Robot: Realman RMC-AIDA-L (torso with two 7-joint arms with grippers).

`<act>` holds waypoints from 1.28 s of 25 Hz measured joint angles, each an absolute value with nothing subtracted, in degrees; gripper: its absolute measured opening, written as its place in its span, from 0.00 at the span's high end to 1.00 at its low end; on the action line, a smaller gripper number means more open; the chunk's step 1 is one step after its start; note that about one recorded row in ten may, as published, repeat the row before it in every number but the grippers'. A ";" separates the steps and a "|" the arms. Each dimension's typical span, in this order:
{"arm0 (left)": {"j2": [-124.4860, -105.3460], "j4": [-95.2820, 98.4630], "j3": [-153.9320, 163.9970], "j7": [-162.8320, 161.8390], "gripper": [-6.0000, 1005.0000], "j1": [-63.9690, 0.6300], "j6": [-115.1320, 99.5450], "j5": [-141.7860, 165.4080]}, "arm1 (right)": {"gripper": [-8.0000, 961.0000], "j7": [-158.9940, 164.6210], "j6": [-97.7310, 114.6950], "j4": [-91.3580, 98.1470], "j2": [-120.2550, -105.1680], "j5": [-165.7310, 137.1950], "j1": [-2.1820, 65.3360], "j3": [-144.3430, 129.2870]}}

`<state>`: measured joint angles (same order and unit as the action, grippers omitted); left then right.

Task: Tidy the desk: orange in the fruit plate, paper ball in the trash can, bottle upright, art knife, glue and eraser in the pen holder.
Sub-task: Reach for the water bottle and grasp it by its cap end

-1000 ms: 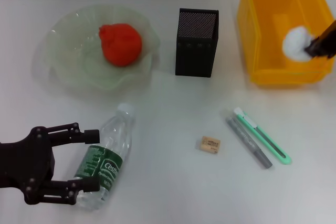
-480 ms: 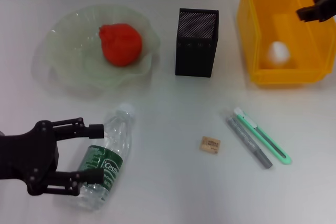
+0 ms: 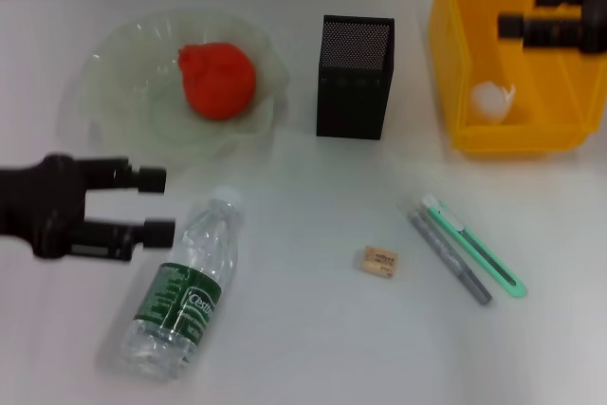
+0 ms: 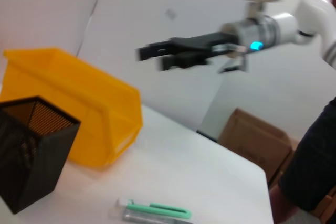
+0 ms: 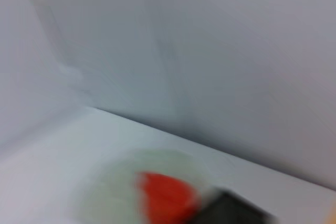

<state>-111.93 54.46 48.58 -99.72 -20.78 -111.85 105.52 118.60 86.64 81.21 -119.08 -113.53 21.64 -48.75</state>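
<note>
L gripper (image 3: pixel 156 204) sits at the near-left of the desk (image 3: pixel 303 329), fingers spread wide w/ nothing between them, just far-left of the bottle's cap and apart from it. Bottle (image 3: pixel 183 286) lies on its side near the front, cap end pointing far-right, green label up. Far-left, the orange (image 3: pixel 217 80) rests in the fruit plate (image 3: pixel 114 111). Pen holder (image 3: pixel 354 77), black mesh, stands upright mid-desk at the far side, btw plate and trash can. Trash can (image 3: pixel 455 73), a yellow bin, is far-right; paper ball (image 3: pixel 491 100) lies inside on its floor. R gripper (image 3: pixel 522 16) hovers above the bin, fingers apart, holding nothing; the left wrist view shows it over the bin too, spread open. Eraser (image 3: pixel 380 262) sits alone mid-front. Right of it, the glue (image 3: pixel 450 258), a grey stick, and the art knife (image 3: pixel 473 245), green, lie side by side, slanted, about touching, knife on the right.
</note>
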 joint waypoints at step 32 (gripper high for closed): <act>-118.84 70.99 72.58 -158.71 0.21 -36.86 -90.11 142.09 | 0.19 68.48 102.59 30.49 -117.38 -110.06 19.02 -46.17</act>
